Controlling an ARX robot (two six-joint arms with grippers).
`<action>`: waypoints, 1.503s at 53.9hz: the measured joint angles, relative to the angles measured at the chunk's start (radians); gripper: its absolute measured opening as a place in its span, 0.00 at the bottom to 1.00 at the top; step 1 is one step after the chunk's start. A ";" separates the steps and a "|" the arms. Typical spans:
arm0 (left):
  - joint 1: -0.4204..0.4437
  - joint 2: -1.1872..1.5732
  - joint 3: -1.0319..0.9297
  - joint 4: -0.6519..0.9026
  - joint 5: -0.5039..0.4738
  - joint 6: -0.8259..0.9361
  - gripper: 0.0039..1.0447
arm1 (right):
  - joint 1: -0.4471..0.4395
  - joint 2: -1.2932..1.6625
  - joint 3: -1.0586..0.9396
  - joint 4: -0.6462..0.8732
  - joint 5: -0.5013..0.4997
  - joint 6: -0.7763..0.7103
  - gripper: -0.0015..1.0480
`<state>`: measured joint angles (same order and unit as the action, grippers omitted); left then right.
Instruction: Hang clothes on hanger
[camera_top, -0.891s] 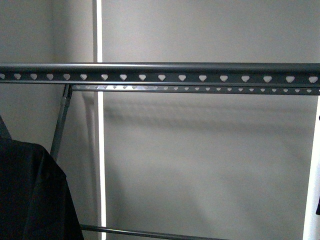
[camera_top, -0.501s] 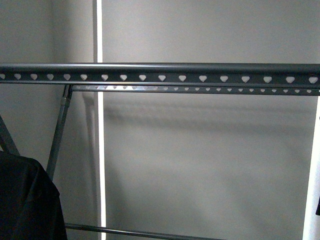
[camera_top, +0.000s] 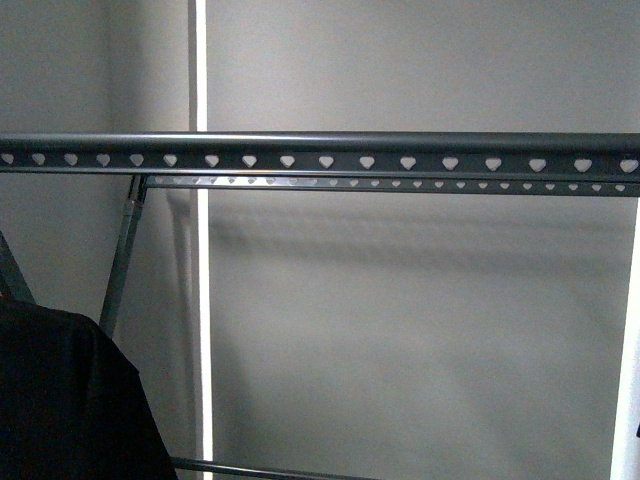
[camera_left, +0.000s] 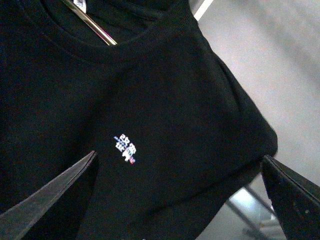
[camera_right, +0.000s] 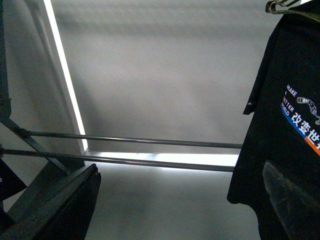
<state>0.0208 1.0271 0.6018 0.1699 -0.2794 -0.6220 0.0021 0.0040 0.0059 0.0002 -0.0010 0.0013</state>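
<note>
The black T-shirt (camera_left: 165, 100) with a small pale print (camera_left: 125, 148) fills the left wrist view, and a thin metal wire (camera_left: 90, 22) shows inside its collar. My left gripper (camera_left: 180, 200) is open, its fingers wide apart on either side of the cloth's lower part, gripping nothing. In the front view the shirt (camera_top: 60, 400) is a dark mass at the lower left, below the hanger's rail (camera_top: 320, 152) of heart-shaped holes. My right gripper (camera_right: 180, 205) is open and empty, facing the hanger's two low bars (camera_right: 150, 141).
A black T-shirt with a coloured print (camera_right: 290, 125) hangs from a wire hook (camera_right: 287, 6) beside the right gripper's finger. A crossed leg (camera_top: 120, 260) stands at the left. A grey wall with a bright vertical strip (camera_top: 198, 300) lies behind.
In the front view the black cloth dipped, then rose a little and spread to the right. The rail sits slightly lower in the picture.
</note>
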 joint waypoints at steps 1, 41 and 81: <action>-0.001 0.018 0.014 -0.002 -0.002 -0.008 0.94 | 0.000 0.000 0.000 0.000 0.000 0.000 0.93; -0.020 0.578 0.517 0.000 -0.156 -0.137 0.94 | 0.000 0.000 0.000 0.000 0.000 0.000 0.93; 0.026 0.640 0.535 -0.084 0.042 -0.142 0.04 | 0.000 0.000 0.000 0.000 0.000 0.000 0.93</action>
<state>0.0463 1.6676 1.1366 0.0856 -0.2379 -0.7635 0.0021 0.0044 0.0059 0.0002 -0.0010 0.0013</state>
